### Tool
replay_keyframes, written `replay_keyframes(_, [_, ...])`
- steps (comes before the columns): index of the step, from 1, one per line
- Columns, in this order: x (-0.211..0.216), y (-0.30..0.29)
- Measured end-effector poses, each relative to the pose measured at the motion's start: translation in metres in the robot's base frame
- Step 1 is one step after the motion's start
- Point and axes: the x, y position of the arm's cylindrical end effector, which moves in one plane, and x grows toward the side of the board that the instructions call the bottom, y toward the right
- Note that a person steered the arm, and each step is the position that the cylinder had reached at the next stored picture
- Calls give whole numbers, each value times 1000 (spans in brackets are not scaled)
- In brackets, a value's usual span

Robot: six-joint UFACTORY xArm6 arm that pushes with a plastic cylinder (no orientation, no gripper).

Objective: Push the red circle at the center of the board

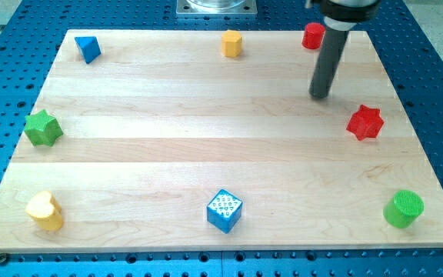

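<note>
Below the red circle [312, 36], my tip [321, 95] (rod only, jaws not visible), near red star [365, 122]

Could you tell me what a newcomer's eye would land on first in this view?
Probably the dark rod, my tip resting on the wooden board near the view's top right, just below the red circle and up-left of the red star. Next, the patterned blue cube at the bottom middle.
</note>
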Motion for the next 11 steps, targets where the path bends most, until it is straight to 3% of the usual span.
replay_keyframes(1, [-8, 40])
replay_keyframes(2, [-53, 63])
replay_keyframes(4, [-169, 47])
replay_keyframes(5, [-155, -10])
replay_keyframes(7, [-32, -142])
replay_keyframes(9, [15, -127])
replay_keyframes(11, [38, -258])
